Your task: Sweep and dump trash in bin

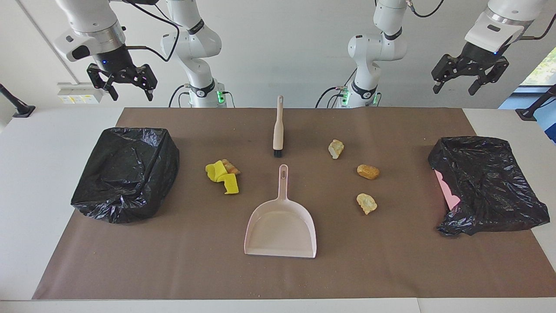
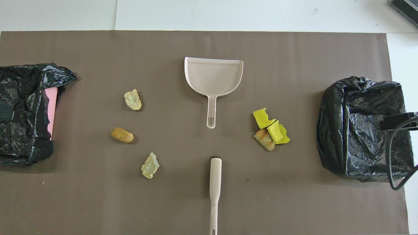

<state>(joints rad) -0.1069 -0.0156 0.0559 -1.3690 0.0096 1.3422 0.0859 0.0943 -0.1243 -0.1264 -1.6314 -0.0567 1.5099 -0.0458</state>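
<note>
Three crusty bread-like lumps of trash (image 1: 335, 148) (image 1: 368, 171) (image 1: 366, 203) lie apart on the brown mat toward the left arm's end; they also show in the overhead view (image 2: 150, 165) (image 2: 122, 135) (image 2: 133, 99). Yellow sponge pieces (image 1: 222, 177) (image 2: 271, 127) lie bunched with a tan lump (image 1: 231, 167) (image 2: 264, 139) toward the right arm's end. The beige dustpan (image 1: 281, 226) (image 2: 214, 76) lies mid-mat, handle toward the robots. The brush (image 1: 278, 128) (image 2: 215, 189) lies nearer the robots. My right gripper (image 1: 131, 93) and left gripper (image 1: 454, 90) hang open and empty, high above the table's robot-side edge.
A black-bagged bin (image 1: 126, 174) (image 2: 362, 127) stands at the right arm's end of the mat. Another black-bagged bin (image 1: 486, 187) (image 2: 23, 111), with pink showing at its side, stands at the left arm's end. Fine crumbs dot the brown mat (image 1: 173, 261).
</note>
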